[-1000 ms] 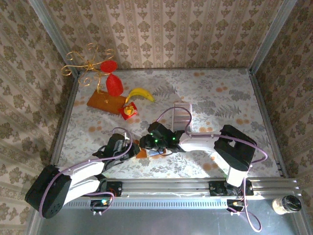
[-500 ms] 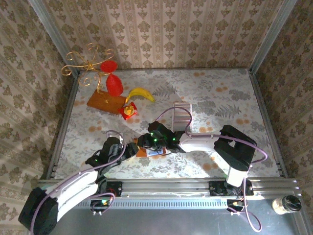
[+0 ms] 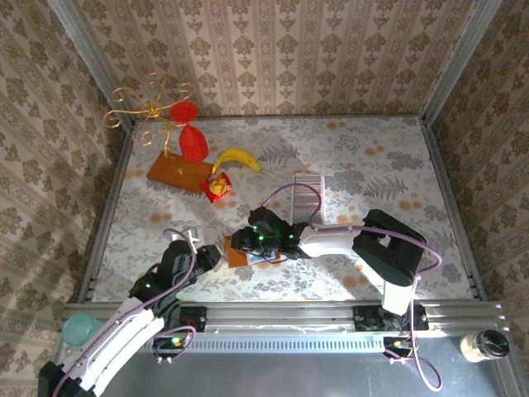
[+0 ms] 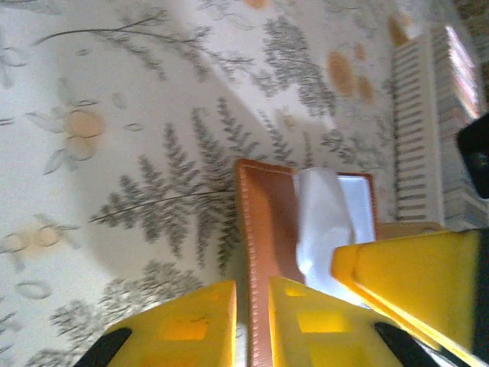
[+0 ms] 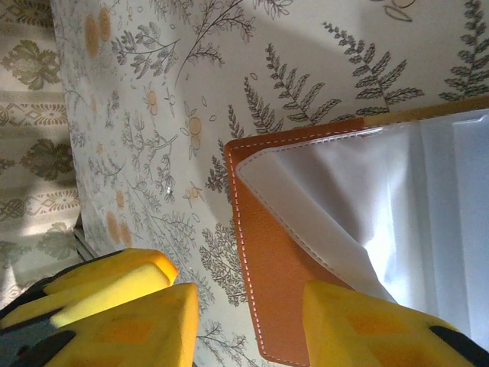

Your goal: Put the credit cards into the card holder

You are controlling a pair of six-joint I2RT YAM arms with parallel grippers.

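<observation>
The card holder (image 3: 234, 252) lies open near the table's front, brown leather with a pale lining (image 5: 367, 199). My right gripper (image 3: 246, 241) is over it and open (image 5: 248, 294). One finger is off its corner and the other is over the pale pocket. Just left of the holder, my left gripper (image 3: 211, 255) is shut to a thin slit (image 4: 252, 287). The holder's stitched edge (image 4: 263, 222) shows through that slit on the table beyond. The credit cards (image 3: 310, 194) lie behind in a striped strip (image 4: 428, 130), untouched.
At the back left stand an orange-brown board (image 3: 179, 172), a banana (image 3: 237, 157), a small red square (image 3: 219, 188) and a gold wire ornament (image 3: 153, 112). Metal rails and papered walls ring the table. A jar (image 3: 486, 343) stands off the front right corner.
My left arm has drawn back toward the near left corner, and its gripper has slid off the holder's left side, baring more brown leather. The right gripper has shifted slightly left.
</observation>
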